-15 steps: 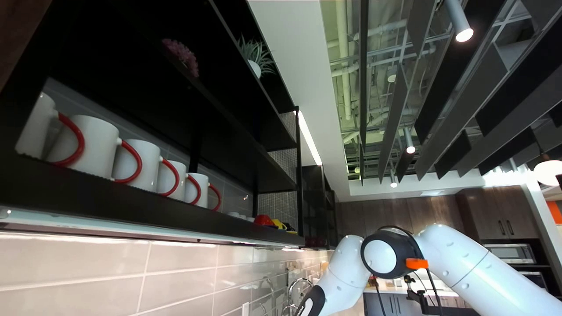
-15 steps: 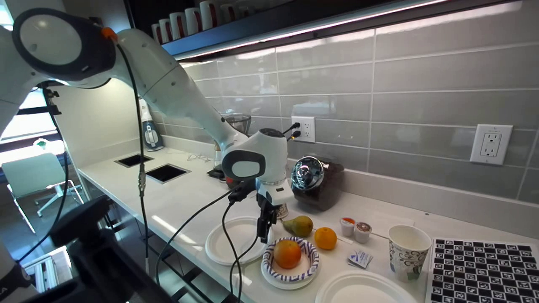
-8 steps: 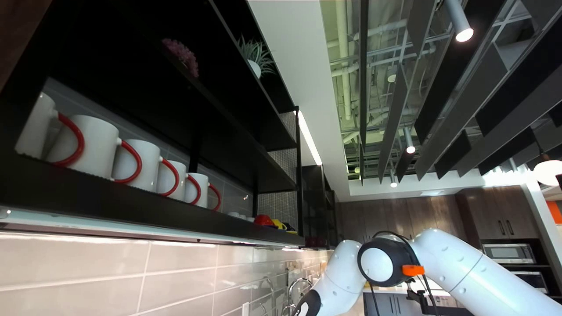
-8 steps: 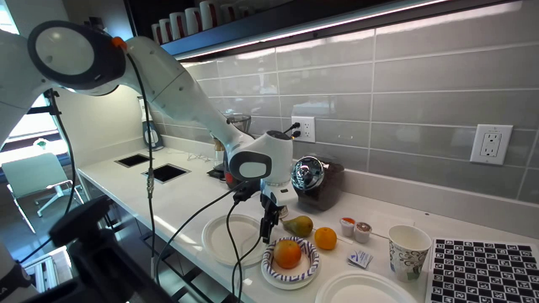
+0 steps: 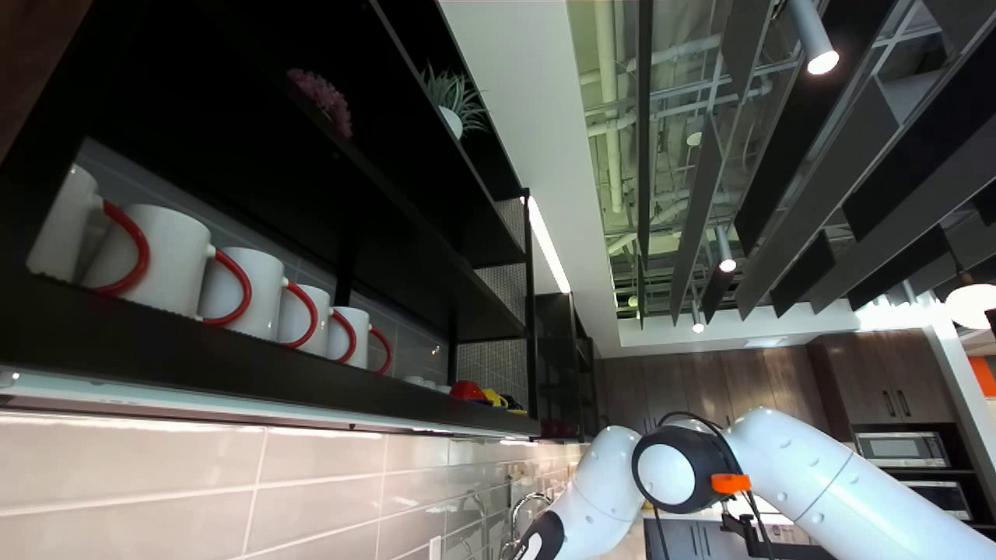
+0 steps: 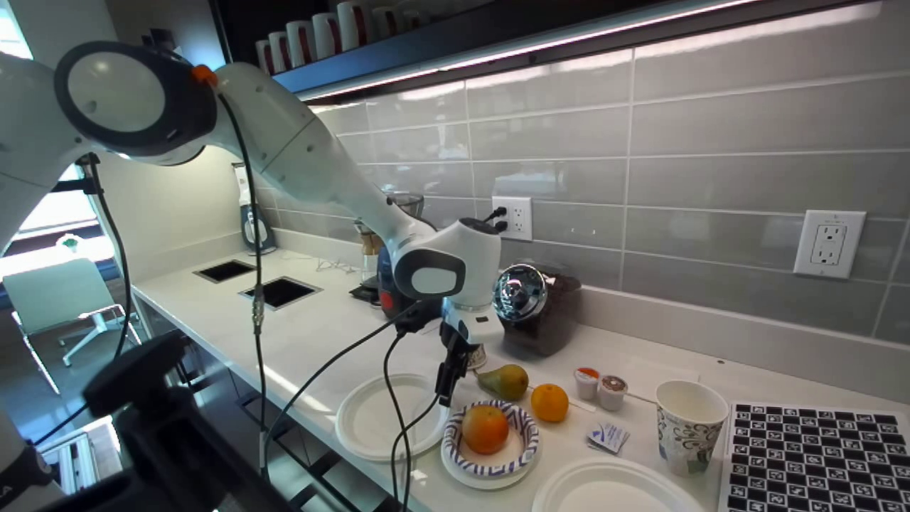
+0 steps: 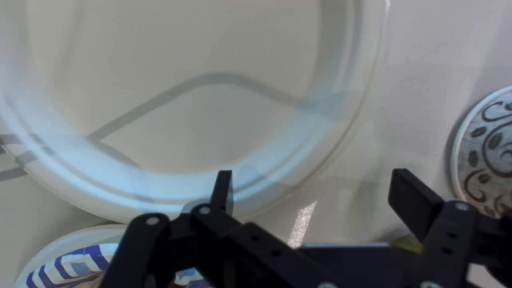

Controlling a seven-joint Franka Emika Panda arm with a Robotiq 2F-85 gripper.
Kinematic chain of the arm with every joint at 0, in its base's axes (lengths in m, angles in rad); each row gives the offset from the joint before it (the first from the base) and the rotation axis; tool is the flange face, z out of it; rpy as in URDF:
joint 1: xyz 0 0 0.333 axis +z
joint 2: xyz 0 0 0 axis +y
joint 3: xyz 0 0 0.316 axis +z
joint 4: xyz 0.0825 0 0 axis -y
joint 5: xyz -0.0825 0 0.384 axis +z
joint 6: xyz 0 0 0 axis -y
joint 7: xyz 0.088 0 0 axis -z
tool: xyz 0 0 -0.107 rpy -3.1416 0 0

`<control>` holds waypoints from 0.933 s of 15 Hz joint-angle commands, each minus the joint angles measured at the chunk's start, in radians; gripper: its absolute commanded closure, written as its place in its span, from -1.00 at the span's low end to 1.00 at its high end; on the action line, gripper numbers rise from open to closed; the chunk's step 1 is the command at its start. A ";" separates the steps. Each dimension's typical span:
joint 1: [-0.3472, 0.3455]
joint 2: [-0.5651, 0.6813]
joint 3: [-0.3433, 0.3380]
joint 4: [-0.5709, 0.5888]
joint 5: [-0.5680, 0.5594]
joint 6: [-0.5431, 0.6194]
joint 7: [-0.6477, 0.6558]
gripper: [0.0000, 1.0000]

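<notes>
Above the rim of a white plate (image 7: 200,128), my gripper (image 7: 314,188) is hanging with its two fingers (image 7: 223,188) spread wide apart, the plate's edge and pale countertop (image 7: 420,100) showing between them. In the wrist view one finger is overlapping that rim while its partner is standing over the countertop; whether either tip is touching a surface, I cannot tell. The plate is lying flat, and a bent shadow (image 7: 220,78) is crossing its face. Just beside it, a bowl with a blue-striped rim (image 6: 530,439) is sitting on a white dish (image 6: 490,483), and an orange-red fruit (image 6: 485,429) is resting inside the bowl. On the wall side of the bowl a pear (image 6: 506,382) is lying on the countertop, with an orange (image 6: 549,403) near it. Something round with a white rim and brown swirls (image 7: 488,152) is showing at the right edge of the wrist view. Farther along, two small pods (image 6: 612,393) are standing side by side near some packets (image 6: 608,436), and a patterned paper cup (image 6: 686,441) is standing beside a checkered board (image 6: 817,462). Near the tiled wall (image 6: 554,142) a dark jar (image 6: 553,320) with a chrome lid is sitting. In both exterior views white mugs (image 5: 175,249) are lining a black shelf (image 5: 272,377).
</notes>
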 commanded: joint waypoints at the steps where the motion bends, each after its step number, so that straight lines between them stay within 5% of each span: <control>1: 0.008 0.011 -0.005 0.031 0.015 -0.065 0.034 -1.00; 6: 0.007 0.046 -0.007 0.061 0.010 -0.125 0.052 -1.00; 8: 0.007 0.055 -0.009 0.071 0.008 -0.144 0.058 -0.45; 14: -0.010 0.064 -0.003 0.115 0.016 -0.205 0.049 0.38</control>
